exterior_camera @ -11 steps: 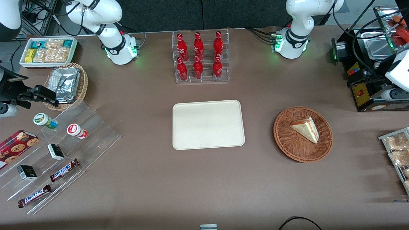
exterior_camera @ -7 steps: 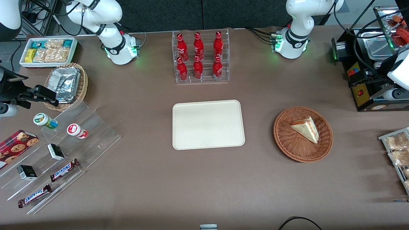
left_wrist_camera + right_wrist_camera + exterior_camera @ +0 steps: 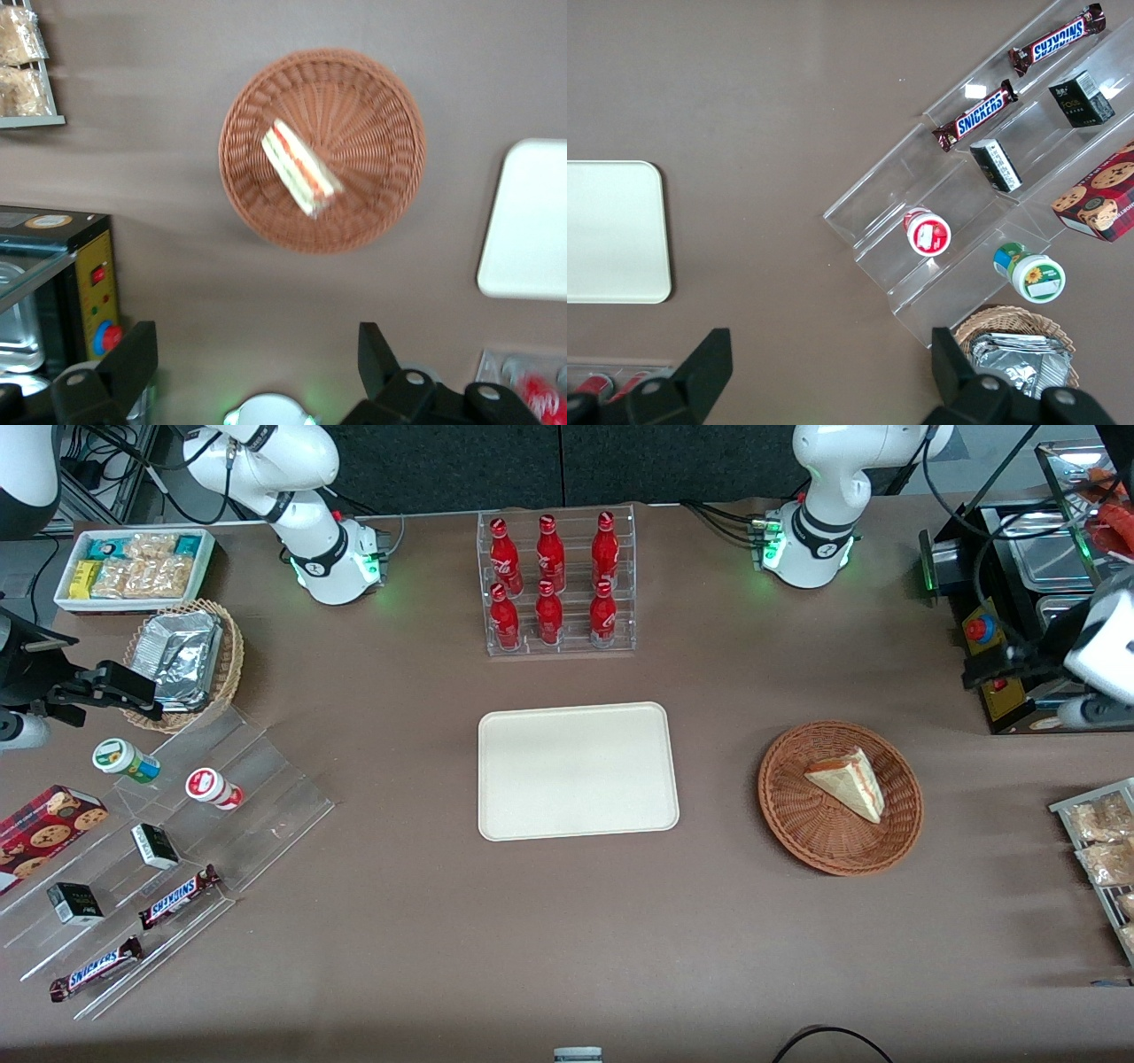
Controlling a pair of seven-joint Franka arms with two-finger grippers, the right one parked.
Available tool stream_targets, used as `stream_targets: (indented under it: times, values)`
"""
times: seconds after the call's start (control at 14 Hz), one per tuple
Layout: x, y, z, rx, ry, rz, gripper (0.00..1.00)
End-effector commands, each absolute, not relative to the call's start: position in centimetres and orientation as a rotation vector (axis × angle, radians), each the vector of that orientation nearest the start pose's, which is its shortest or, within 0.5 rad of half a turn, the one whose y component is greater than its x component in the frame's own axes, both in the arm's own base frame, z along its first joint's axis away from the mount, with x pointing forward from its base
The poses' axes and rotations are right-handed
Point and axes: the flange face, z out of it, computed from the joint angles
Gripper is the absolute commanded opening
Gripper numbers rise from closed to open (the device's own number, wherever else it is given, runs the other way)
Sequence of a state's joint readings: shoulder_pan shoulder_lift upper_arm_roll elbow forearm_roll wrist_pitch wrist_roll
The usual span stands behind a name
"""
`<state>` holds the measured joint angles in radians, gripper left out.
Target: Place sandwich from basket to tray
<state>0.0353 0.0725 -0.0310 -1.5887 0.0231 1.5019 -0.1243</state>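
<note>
The sandwich (image 3: 849, 784) (image 3: 299, 168), a pale wedge with red and green filling along its cut edge, lies in the round reddish-brown wicker basket (image 3: 788, 815) (image 3: 372, 106). The cream tray (image 3: 578, 771) (image 3: 532, 221) (image 3: 611, 230) lies flat at mid-table beside the basket, with nothing on it. My left gripper (image 3: 997, 662) (image 3: 255, 354) hangs open and holds nothing. It is above the edge of the black machine, farther from the front camera than the basket and toward the working arm's end. It stands well apart from the sandwich.
A black machine with a yellow panel and red button (image 3: 1001, 691) (image 3: 89, 274) stands under the gripper. A rack of snack packets (image 3: 1099, 841) sits at the working arm's end. A red bottle rack (image 3: 556, 584) stands farther back than the tray. Acrylic steps with snacks (image 3: 177, 824) lie toward the parked arm's end.
My left gripper has shifted a little over the black machine, uncovering its red button. The sandwich, basket and tray have not moved.
</note>
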Motion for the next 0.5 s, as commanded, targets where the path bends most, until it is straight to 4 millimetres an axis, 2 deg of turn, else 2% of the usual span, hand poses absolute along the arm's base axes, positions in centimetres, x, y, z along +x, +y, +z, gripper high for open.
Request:
stream_targets:
  times: [0.0,0.29,0.43]
  values:
    - [57.2,0.2,53.6,-3.055,-0.401,0.233,1.0]
    - [57.4,-3.3,45.8,-2.993,-0.755,0.13,1.0]
    - [57.2,-4.2,42.7,-2.953,-0.901,0.103,1.0]
